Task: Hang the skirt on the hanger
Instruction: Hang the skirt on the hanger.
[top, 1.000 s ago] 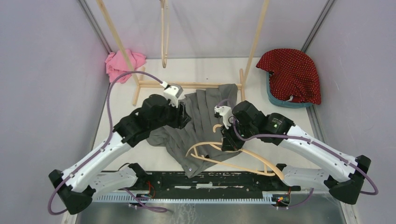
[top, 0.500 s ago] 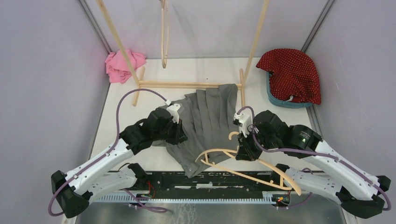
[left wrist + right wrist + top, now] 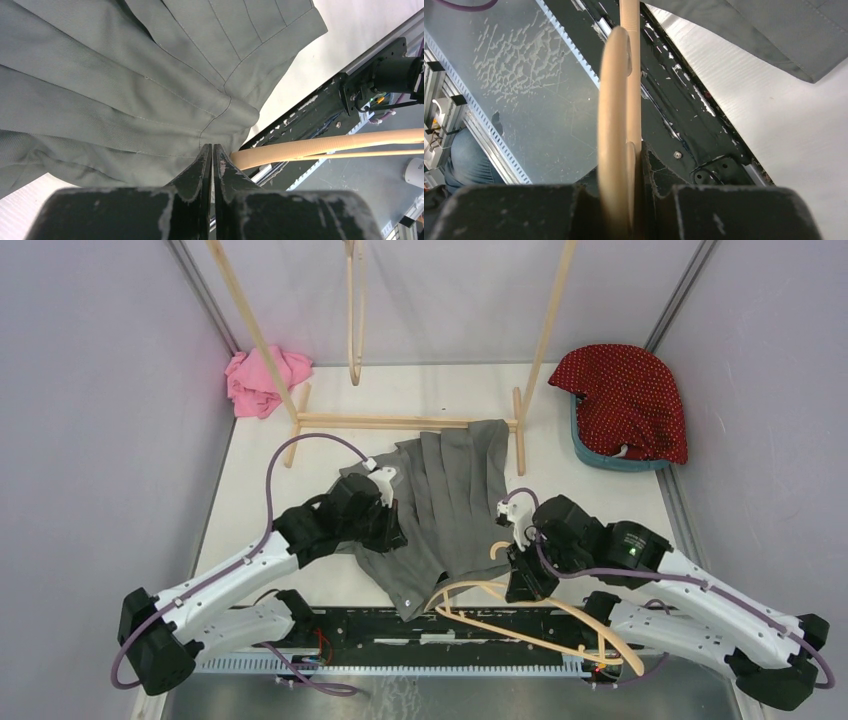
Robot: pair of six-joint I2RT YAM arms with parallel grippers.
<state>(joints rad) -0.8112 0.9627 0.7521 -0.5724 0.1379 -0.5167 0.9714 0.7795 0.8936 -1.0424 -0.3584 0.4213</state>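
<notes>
Skirt (image 3: 445, 505) lies spread on tabletop (image 3: 420, 390), between your two hands. Nearest you: hanger (image 3: 520, 612) over base rail (image 3: 350, 625), your right hand (image 3: 520, 580) clamped on it, hanger's left end at skirt's near corner. Your left hand (image 3: 212, 150) closed, empty, above skirt. Beyond: wooden rack (image 3: 400, 422).

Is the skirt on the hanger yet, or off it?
Off: the skirt lies spread on the table, and the wooden hanger in the right gripper is only at its near edge.
</notes>
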